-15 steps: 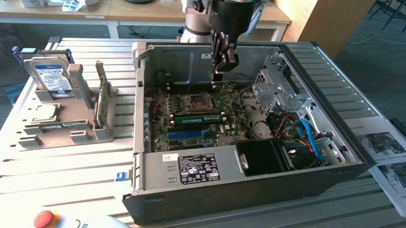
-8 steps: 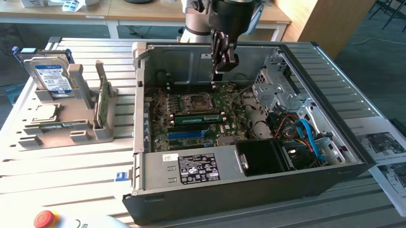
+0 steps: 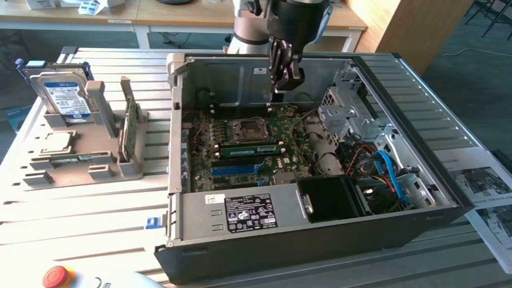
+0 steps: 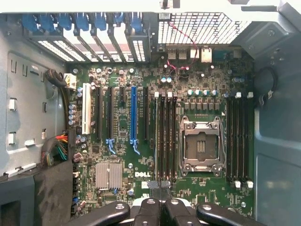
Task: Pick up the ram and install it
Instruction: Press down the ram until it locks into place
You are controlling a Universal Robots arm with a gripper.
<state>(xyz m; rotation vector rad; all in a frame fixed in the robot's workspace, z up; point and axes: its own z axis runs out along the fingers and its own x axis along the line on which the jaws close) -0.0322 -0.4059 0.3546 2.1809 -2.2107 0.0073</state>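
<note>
Room: wooden desks (image 3: 200, 18) and a wooden cabinet (image 3: 416, 30) stand behind.
Surface (image 3: 96, 210): pale, slatted.
PC case (image 3: 320, 246): open, on its side, motherboard (image 3: 292, 135) exposed.
Grey holder (image 3: 80, 165): at the exterior view's left, carrying a hard drive (image 3: 68, 99) and an upright green card (image 3: 128, 126).
Gripper (image 3: 286, 84): fingers together, above the motherboard, apart from the ram.
Ram (image 3: 249, 150): in a slot just beside the CPU socket (image 3: 244, 129).

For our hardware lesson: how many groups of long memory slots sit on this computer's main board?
2. One group lies between the processor socket and the blue slot; the second group lies on the socket's far side, next to the case wall. None looks hidden.
</note>
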